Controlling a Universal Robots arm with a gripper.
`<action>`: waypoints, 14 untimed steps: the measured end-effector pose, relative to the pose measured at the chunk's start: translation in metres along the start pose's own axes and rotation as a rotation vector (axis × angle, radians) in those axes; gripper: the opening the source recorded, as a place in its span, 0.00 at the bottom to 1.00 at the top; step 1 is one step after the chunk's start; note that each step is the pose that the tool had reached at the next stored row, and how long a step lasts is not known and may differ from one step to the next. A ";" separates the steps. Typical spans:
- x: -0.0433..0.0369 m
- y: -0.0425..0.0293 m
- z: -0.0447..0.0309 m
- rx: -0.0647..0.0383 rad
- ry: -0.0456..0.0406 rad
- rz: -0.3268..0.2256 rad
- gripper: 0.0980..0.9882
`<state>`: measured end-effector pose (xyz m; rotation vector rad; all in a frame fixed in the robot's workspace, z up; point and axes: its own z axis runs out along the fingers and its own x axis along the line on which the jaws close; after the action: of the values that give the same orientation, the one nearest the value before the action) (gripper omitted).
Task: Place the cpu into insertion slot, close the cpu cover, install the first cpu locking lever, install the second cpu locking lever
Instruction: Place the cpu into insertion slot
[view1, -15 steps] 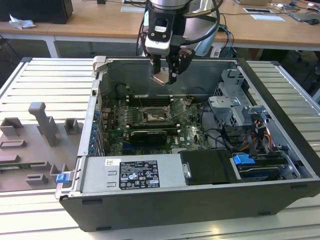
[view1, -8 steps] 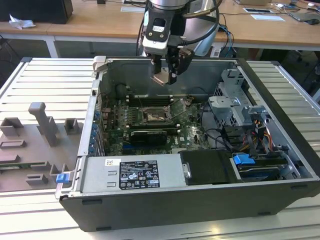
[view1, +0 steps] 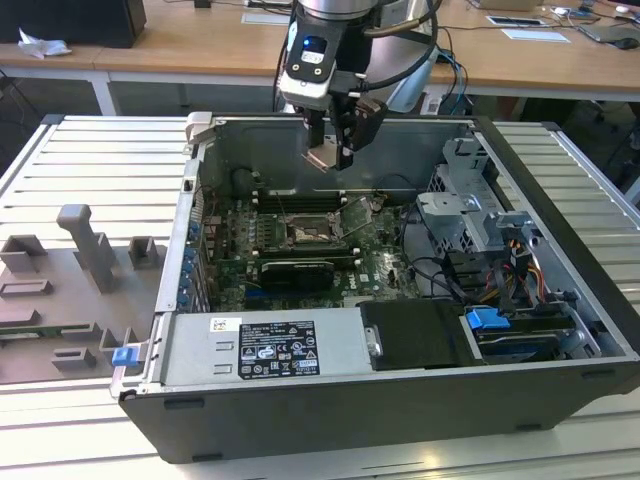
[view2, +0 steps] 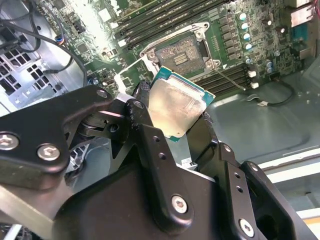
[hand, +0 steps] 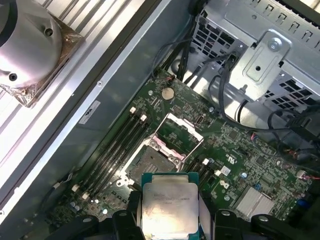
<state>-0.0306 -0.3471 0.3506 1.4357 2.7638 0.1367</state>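
The gripper (view1: 332, 155) is clamping the cpu (view2: 175, 105), hanging above the slot (hand: 152, 162). The cover (hand: 178, 131) is standing open beside the slot, memory slots (hand: 115, 147) lying alongside.

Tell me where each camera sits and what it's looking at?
Exterior view: off the arm, higher than the open computer case, looking down into it; shows the arm's wrist and the pincer holding the cpu.
First wrist view: on the arm, looking past the cpu at the green motherboard; pincer tips flank it.
Second wrist view: on the arm, looking along the black pincer links at the cpu's silvery face.
Both wrist views share the cpu and the insertion slot beyond it.
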 end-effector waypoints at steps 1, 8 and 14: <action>0.0001 -0.0001 0.0001 0.000 -0.0013 0.015 0.50; 0.0007 -0.0010 0.0004 -0.001 -0.0067 0.075 0.50; 0.0012 -0.0018 0.0005 -0.002 -0.0103 0.116 0.50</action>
<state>-0.0328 -0.3471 0.3500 1.5912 2.6715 0.1341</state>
